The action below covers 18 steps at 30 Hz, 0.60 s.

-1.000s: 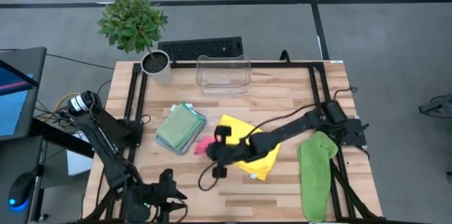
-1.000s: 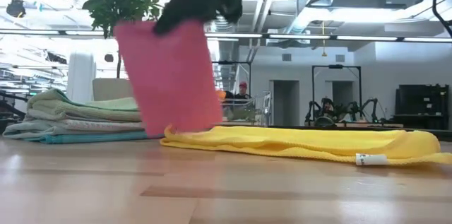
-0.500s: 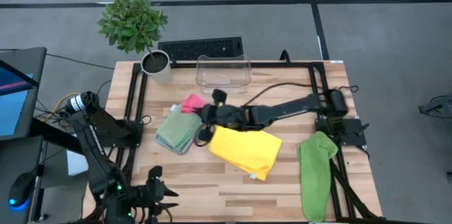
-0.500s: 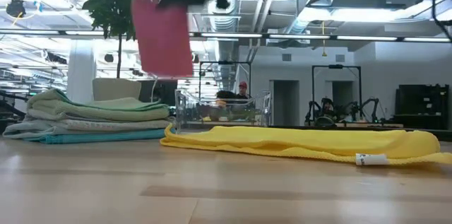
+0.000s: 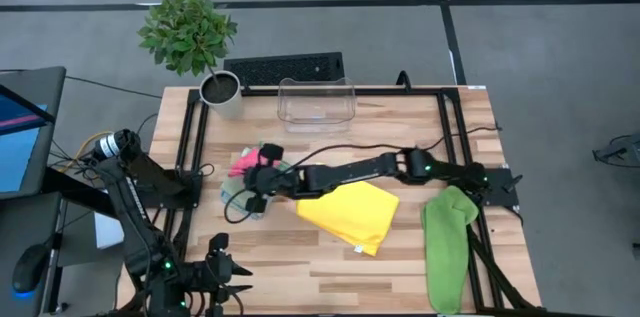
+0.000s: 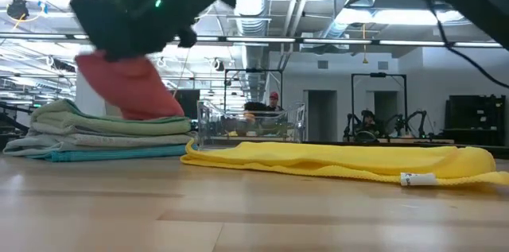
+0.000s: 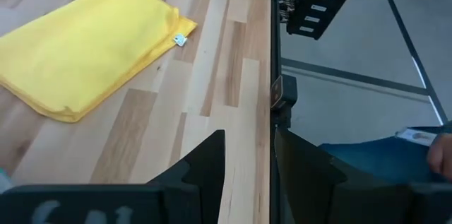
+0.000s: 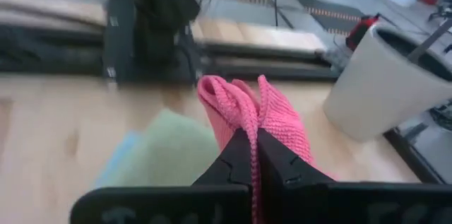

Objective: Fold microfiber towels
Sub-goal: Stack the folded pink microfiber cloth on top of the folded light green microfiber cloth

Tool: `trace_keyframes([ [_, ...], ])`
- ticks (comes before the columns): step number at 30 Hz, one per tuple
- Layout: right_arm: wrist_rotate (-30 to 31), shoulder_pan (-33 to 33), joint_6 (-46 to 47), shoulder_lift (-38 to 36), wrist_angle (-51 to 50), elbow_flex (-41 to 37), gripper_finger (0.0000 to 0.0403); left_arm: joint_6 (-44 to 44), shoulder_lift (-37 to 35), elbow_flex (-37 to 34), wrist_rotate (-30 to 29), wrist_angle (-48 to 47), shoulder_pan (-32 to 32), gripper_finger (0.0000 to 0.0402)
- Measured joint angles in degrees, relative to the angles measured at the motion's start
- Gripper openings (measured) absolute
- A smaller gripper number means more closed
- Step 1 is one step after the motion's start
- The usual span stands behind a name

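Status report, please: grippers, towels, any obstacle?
Right gripper shut on pink towel, over the folded stack. Left gripper idle at near table edge. Yellow towel and green towel waiting. Nothing in the way.

Pink towel (image 5: 243, 162) hangs bunched over folded stack (image 5: 240, 192) at nine o'clock; yellow towel (image 5: 350, 212) folded flat centrally; lime towel (image 5: 447, 247) at four o'clock.

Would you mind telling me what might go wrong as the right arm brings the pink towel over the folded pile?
1. The pink towel hangs bunched from the shut right gripper, so it may land crumpled on the stack of folded towels rather than flat.
2. The stack sits near the table's left rail; a push while lowering might shift its layers.
3. The arm reaches across the yellow towel, and its cable could drag it.
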Motion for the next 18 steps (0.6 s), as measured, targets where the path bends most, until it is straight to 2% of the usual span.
trace_keyframes([
  [4, 3.04, 0.28, -2.4, 3.82, -8.49, 6.38, 0.002, 0.13, 0.0, 0.0, 0.22, -0.07, 0.0, 0.0116],
  [8, 6.07, -0.1, -3.14, 0.97, -15.21, 7.77, 0.002, 0.73, 0.0, 0.0, 1.21, -0.09, -0.04, 0.0116],
  [12, 14.74, -1.79, -3.86, -1.74, -20.87, 7.88, 0.002, 1.78, 0.0, 0.0, 1.49, -0.14, -0.11, 0.0116],
  [18, 15.55, -2.24, -6.62, -2.03, -17.46, 7.83, 0.002, 1.81, 0.0, 0.0, 1.43, -1.53, -0.69, 0.0116],
])
